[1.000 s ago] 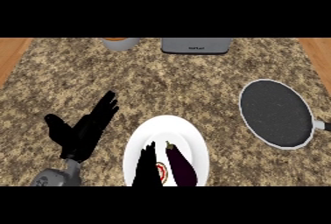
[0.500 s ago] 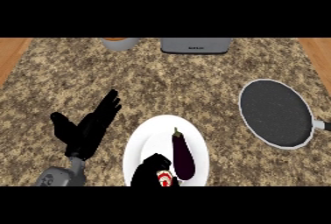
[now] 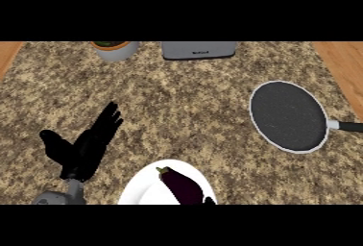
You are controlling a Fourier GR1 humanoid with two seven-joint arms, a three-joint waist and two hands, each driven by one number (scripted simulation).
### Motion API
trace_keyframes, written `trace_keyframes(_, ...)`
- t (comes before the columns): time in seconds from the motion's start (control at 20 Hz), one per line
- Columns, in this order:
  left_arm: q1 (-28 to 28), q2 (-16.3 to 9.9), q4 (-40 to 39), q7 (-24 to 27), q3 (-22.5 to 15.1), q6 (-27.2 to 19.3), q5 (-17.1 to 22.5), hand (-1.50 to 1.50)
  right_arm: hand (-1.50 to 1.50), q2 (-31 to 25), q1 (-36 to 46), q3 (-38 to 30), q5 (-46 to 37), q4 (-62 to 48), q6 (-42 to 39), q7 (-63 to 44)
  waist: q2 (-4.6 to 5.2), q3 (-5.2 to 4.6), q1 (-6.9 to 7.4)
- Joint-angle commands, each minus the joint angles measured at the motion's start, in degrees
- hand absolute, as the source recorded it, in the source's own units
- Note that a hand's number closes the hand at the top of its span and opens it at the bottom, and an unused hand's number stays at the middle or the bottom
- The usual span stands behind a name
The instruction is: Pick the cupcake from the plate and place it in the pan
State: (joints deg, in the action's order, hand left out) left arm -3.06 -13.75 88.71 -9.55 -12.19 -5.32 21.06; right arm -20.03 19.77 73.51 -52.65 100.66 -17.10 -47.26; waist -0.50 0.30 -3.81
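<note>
"So where is the cupcake?"
"Can't see it. Only an eggplant (image 3: 181,186) lies on the plate (image 3: 145,188), cut off at the near edge."
"And the hands?"
"Left hand (image 3: 86,146) is open, fingers straight. Right hand is hidden. Pan (image 3: 288,116) sits far right."

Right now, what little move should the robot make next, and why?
Probably bring the right hand, out of view, toward the pan. No cupcake shows there, nor on the plate, which shows only an eggplant.

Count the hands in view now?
1: the left hand, open, fingers up, at lower left beside the plate. The right hand does not clearly show; it may be below the view's lower edge.
</note>
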Motion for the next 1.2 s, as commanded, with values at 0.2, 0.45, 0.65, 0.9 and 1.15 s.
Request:
trace_keyframes(0.2, 1.5, 0.4, -0.2, 0.6, -0.1, -0.3, -0.5, 0.0, 1.5, -20.6, -9.5, -4.2, -11.6, 19.9, 26.2, 1.9, -0.4, -0.03, -0.33)
trace_keyframes(0.45, 2.5, 1.3, 0.4, 1.6, -1.6, 0.2, -1.2, 0.0, 1.5, -27.4, -16.8, -10.0, -9.2, 32.3, 39.7, 3.3, 0.02, -0.02, 0.44)
trace_keyframes(0.65, 1.9, 1.2, 0.4, 1.8, -1.9, 1.1, -1.5, 0.0, 1.5, -31.2, -22.6, -13.0, -3.6, 38.7, 49.5, 5.1, 0.49, -0.01, 1.76)
trace_keyframes(0.9, 0.8, 0.8, 0.1, 1.2, -1.0, 1.3, -1.3, 0.0, 1.5, -36.7, -25.8, -16.2, 6.2, 36.9, 60.3, 9.3, 1.16, -0.01, 3.87)
trace_keyframes(1.15, -0.1, 3.4, -0.9, 2.1, -3.9, 0.5, -3.7, 0.0, 1.5, -42.7, -24.8, -21.6, 16.8, 25.4, 71.2, 18.9, 1.09, -0.04, 4.57)
